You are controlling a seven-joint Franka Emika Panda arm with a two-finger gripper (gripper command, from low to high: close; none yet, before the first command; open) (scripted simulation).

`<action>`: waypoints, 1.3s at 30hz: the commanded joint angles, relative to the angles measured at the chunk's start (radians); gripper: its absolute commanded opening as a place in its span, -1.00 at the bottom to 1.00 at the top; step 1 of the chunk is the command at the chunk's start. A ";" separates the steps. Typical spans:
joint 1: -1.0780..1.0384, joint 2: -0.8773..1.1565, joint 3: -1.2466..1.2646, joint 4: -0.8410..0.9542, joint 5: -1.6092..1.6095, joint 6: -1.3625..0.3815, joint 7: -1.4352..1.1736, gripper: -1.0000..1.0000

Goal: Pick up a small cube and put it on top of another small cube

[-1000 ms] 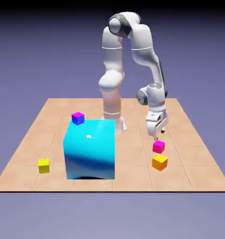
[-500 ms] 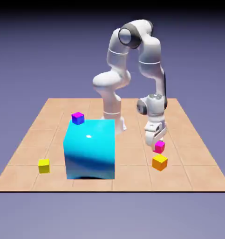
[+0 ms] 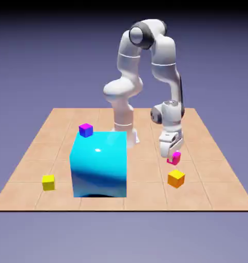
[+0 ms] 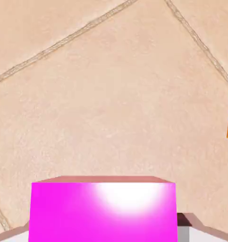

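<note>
Nearest the front edge of the tiled table (image 3: pixel 208 190), a yellow cube (image 3: pixel 48 182) sits by the front corner on the exterior view's left, and the big cyan block (image 3: pixel 99 164) stands just beside it, close to the front edge. Over toward the exterior view's right, an orange cube (image 3: pixel 176 178) rests on the tiles. Just behind it, there's the action: the gripper (image 3: pixel 171 155) pointing down, its fingers pinched onto the small cube (image 3: pixel 174 158), magenta-pink, which looks just clear of the tiles. In the hand view that cube (image 4: pixel 104 211) fills the bottom between the grey fingertips (image 4: pixel 184 230), bare tile beyond. On top of the block sits a blue cube with a magenta top (image 3: pixel 86 130)
</note>
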 commanded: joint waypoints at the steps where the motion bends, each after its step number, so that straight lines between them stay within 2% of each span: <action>1: 0.036 -0.020 -0.035 -0.005 0.003 -0.014 0.001 -1.00; 7: 0.254 -0.140 -0.241 -0.038 0.014 -0.103 0.010 -1.00; 9: 0.265 -0.146 -0.252 -0.040 0.014 -0.108 0.010 -1.00; 13: 0.271 -0.122 -0.271 -0.022 0.039 -0.282 -0.008 -1.00; 28: 0.454 0.116 -0.668 0.251 0.431 -0.934 0.049 -1.00; 39: 0.685 0.469 -1.028 0.413 0.771 -1.382 0.034 -1.00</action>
